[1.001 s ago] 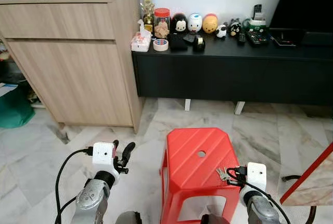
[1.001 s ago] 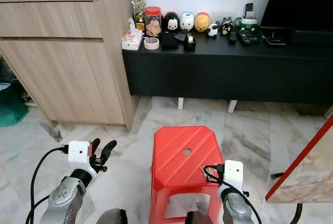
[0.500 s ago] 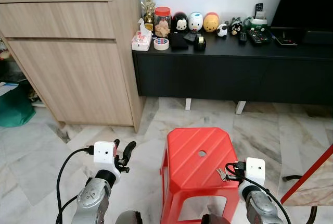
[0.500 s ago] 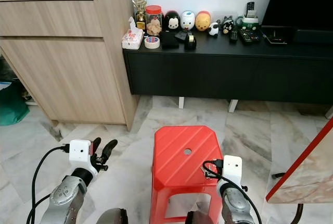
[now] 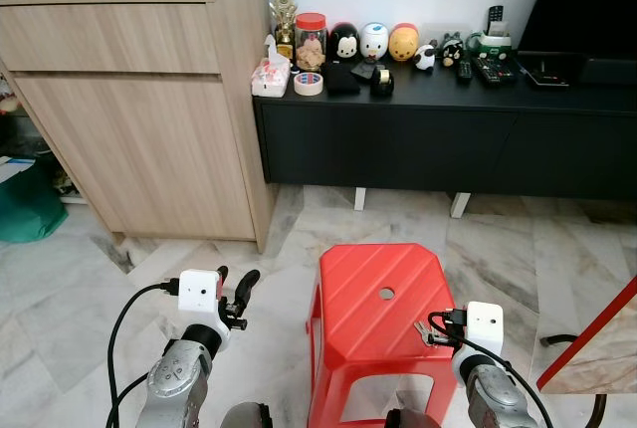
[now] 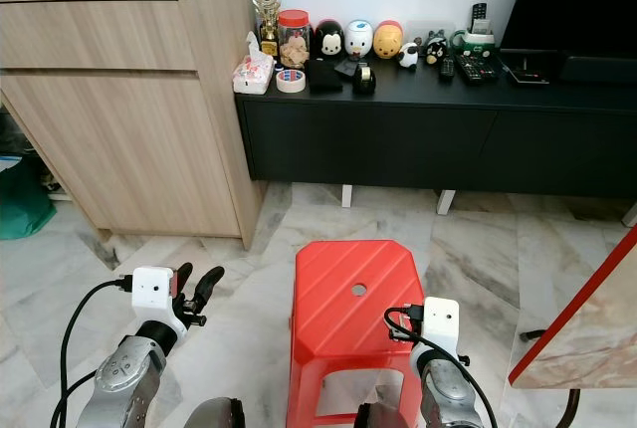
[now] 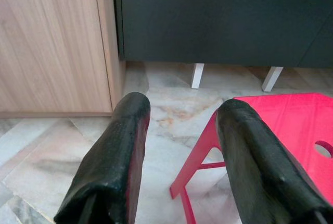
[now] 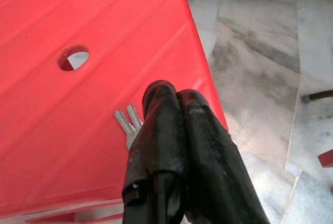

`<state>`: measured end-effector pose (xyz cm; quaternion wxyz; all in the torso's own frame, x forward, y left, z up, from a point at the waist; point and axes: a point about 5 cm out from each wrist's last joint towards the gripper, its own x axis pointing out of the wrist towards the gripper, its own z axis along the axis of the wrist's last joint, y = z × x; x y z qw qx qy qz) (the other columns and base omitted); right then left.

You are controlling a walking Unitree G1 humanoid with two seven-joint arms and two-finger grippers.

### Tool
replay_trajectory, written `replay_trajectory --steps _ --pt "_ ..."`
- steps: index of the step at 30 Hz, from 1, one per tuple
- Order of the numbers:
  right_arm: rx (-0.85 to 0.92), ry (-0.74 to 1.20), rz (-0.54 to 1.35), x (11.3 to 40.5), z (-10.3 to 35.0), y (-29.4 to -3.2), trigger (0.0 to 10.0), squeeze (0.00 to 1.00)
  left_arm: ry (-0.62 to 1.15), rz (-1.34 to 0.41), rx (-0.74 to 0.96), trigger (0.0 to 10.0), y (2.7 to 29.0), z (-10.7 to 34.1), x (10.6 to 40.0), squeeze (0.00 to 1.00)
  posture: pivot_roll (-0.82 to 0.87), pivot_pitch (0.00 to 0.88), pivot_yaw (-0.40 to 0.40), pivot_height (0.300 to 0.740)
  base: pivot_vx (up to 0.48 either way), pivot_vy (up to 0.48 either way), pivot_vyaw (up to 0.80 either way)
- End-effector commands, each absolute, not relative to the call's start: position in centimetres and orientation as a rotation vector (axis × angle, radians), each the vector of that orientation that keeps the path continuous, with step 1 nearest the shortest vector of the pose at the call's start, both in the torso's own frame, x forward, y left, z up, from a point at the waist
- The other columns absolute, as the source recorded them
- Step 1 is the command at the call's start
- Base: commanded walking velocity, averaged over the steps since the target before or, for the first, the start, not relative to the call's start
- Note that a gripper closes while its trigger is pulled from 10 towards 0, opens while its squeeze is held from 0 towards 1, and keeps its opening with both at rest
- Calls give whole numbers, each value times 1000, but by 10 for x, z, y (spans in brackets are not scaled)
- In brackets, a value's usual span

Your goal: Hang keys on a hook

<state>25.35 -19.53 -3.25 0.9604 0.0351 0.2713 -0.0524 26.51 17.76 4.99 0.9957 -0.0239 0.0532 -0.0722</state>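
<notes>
Two grippers are in view, one on each side of a red stool (image 5: 378, 309). The left gripper (image 5: 235, 294) hovers over the marble floor (image 5: 80, 289) off the stool's left edge, with its fingers (image 7: 112, 166) spread apart and nothing between them. It touches nothing. In the left wrist view, a wooden cabinet (image 7: 52, 41) and a black TV console (image 7: 218, 18) stand beyond the fingers, with the stool's left corner close by.

The right gripper (image 8: 174, 104) sits at the stool's right edge, fingers pressed together and clamped on the keys (image 8: 127, 122). The silver key blades protrude from the fingertips over the red seat, near its front right corner and apart from the round hole (image 8: 73, 57) at the seat's centre. Whether the blades rest on the seat cannot be told.

On the console top (image 5: 557, 100), a row of small items stands from its left end: a tissue pack (image 5: 269, 78), a tape roll (image 5: 308, 84), a jar (image 5: 310, 40), and figurines (image 5: 373, 42). A red-edged panel (image 5: 597, 338) leans at the far right.
</notes>
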Motion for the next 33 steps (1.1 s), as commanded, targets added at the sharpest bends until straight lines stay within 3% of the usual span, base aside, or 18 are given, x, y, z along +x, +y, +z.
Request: replay_trajectory --steps 1,5,17,33 --pt "62 541 -79 254 -32 -193 10000 0 101 -142 -48 10000 178 51 267 0 42 0 -28 627 0 0 650" --pt "56 544 -73 253 -33 -192 10000 0 101 -141 -48 10000 178 51 267 0 43 0 -27 627 0 0 762" --pt "73 555 -83 250 -35 -192 10000 0 97 -148 -43 10000 178 52 267 0 45 0 -26 627 40 0 0" --pt "78 595 -87 242 -42 -195 10000 0 92 -154 -38 10000 177 53 267 0 47 0 -26 627 270 0 0"
